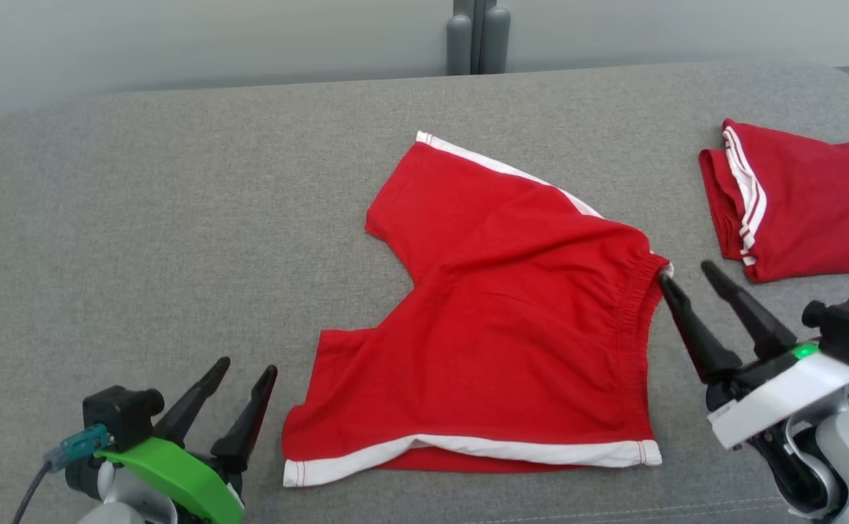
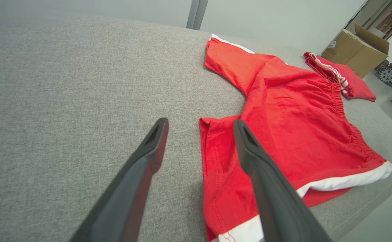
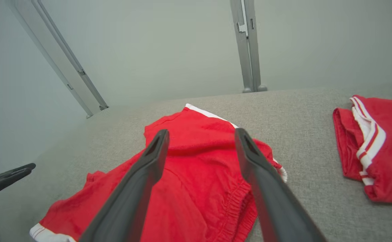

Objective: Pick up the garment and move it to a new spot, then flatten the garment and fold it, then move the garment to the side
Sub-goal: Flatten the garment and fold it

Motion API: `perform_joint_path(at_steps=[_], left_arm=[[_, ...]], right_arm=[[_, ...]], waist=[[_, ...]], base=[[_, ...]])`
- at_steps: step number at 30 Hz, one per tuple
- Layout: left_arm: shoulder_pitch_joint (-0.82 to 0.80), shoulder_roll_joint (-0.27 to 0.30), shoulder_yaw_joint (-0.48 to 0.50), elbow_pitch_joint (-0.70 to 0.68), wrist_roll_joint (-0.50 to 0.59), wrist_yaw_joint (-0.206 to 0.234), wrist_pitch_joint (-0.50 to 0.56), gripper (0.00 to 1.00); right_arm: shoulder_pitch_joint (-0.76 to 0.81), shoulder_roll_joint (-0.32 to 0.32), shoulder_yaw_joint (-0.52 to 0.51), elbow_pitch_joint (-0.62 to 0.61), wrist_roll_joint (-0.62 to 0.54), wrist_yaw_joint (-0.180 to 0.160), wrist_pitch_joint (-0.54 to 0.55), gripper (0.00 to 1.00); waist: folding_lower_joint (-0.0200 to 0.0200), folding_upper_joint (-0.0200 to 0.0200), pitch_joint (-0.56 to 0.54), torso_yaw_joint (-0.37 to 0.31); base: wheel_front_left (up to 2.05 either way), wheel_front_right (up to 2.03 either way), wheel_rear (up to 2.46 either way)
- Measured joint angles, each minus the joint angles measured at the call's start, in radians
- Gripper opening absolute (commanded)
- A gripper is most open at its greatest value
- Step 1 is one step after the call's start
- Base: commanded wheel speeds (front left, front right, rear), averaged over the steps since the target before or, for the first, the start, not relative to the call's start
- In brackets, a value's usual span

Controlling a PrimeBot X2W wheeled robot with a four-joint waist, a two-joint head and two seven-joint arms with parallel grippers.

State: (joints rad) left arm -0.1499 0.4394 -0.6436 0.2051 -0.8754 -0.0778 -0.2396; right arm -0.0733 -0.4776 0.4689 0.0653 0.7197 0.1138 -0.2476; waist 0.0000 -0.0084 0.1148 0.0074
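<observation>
Garment (image 1: 497, 320) lies spread between the parted left claw (image 1: 247, 366) and right claw (image 1: 686, 273).

Shorts (image 3: 196, 174), second garment (image 1: 818, 211) cut by frame edges.

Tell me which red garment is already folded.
The right-hand garment, doubled over, striped trim showing; the centre shorts lie spread open.

A wide surface covered in grey woven fabric (image 1: 177, 218), rounded at its far corners, stands before a plain, pale wall (image 1: 177, 44) in soft, even light. A grey metal post (image 1: 477, 36) rises behind its far edge. Off to the right, an open cardboard box (image 2: 357, 50) sits on the pale floor (image 2: 384, 215), near a small wheeled machine (image 2: 389, 75).
</observation>
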Motion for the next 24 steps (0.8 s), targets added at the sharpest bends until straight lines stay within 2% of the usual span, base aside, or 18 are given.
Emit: perform_joint_path(at_steps=[11, 20, 24], left_arm=[[-0.043, 0.000, 0.106, -0.072, 0.019, 0.074, -0.009, 1.00], [-0.051, 0.022, 0.210, -0.104, 0.019, 0.140, -0.009, 1.00], [-0.050, 0.018, 0.272, -0.132, 0.019, 0.150, -0.010, 1.00]], right_arm=[[-0.026, 0.048, -0.195, -0.114, -0.119, -0.093, -0.004, 1.00], [-0.019, 0.063, -0.279, -0.171, -0.199, -0.181, -0.007, 1.00], [0.003, 0.070, -0.313, -0.190, -0.218, -0.197, -0.007, 1.00]], waist=[[0.0000, 0.0000, -0.012, -0.002], [0.0000, 0.0000, -0.029, 0.004], [0.0000, 0.0000, -0.035, 0.004]], base=[[0.00, 0.00, 0.00], [0.00, 0.00, 0.00], [0.00, 0.00, 0.00]])
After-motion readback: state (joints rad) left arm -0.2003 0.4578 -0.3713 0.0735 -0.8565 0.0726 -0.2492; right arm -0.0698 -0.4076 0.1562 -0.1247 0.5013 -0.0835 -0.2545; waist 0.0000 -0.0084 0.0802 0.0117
